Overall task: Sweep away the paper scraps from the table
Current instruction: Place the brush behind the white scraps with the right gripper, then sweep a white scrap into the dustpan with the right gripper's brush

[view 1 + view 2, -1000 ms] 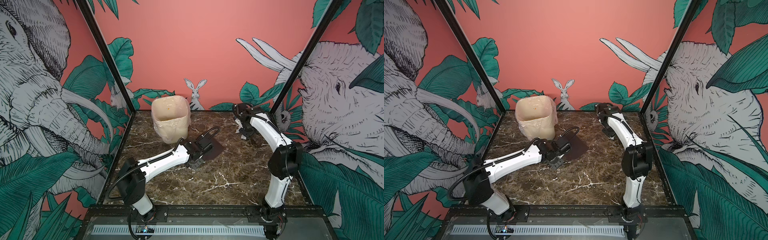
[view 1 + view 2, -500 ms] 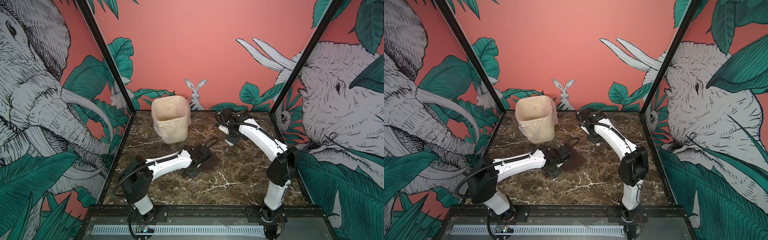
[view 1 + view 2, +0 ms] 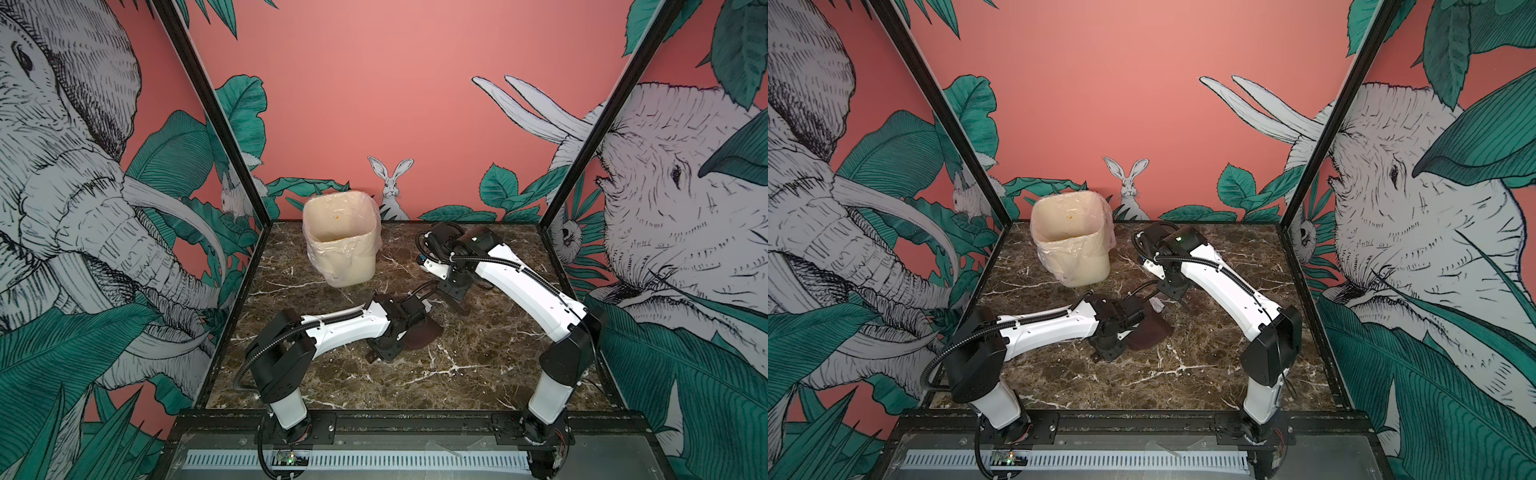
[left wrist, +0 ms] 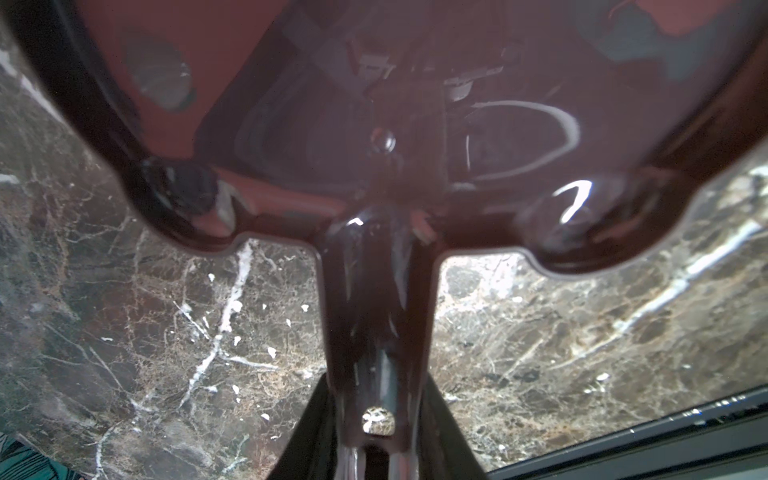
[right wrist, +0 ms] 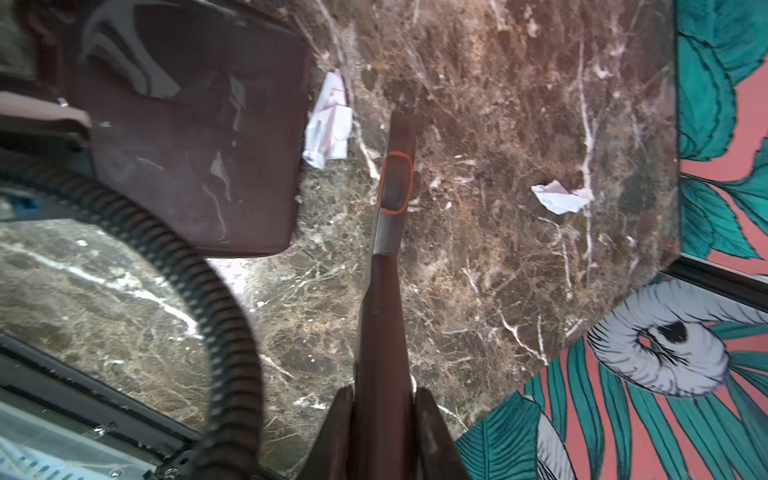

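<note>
Mid-table: R gripper [image 5: 382,399] clamping brush [image 5: 395,187] swung toward dustpan [image 3: 422,334]; L gripper [image 4: 376,419] gripping it.

Entry, scene apart from the job: I see a cream bin [image 3: 340,245] [image 3: 1071,253] upright near the back wall [image 3: 374,104], left of centre in both top views. A clear plastic liner [image 3: 372,226] is folded over its rim, and there is an orange speck on the inner wall.

The dustpan [image 3: 422,334] [image 3: 1148,332] [image 4: 374,104] [image 5: 199,145] is dark maroon and glossy. It sits in front of the bin and apart from it, with the pan pointing right.

I can only make out the brush [image 5: 388,249] in the right wrist view: brown handle, orange-ringed oval, tip near the dustpan's edge, not touching.

Mural on pink: a rabbit [image 3: 390,183] [image 3: 1128,183], an elephant on the left, a rhino on the right, green leaves. A grey slotted panel [image 3: 357,459] runs along the front
</note>
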`<move>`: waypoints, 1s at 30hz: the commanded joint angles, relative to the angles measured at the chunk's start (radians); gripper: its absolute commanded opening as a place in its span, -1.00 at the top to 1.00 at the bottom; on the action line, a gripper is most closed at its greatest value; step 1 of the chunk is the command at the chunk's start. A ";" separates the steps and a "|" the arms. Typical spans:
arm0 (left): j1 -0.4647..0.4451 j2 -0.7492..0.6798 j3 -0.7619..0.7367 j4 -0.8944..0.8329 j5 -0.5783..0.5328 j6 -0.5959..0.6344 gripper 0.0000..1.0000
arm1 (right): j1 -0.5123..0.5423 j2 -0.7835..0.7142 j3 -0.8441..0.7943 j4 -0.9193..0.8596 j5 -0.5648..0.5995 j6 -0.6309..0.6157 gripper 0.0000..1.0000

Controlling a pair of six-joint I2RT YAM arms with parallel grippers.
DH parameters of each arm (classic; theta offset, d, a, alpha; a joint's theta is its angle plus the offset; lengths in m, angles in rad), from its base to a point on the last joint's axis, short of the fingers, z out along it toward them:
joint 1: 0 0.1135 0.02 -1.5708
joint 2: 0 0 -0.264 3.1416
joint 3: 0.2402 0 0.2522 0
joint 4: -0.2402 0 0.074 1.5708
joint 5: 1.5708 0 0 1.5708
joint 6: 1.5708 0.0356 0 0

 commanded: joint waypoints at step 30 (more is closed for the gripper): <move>0.055 -0.036 -0.026 -0.030 0.022 0.018 1.00 | 0.106 0.194 0.216 -0.136 -0.144 -0.028 1.00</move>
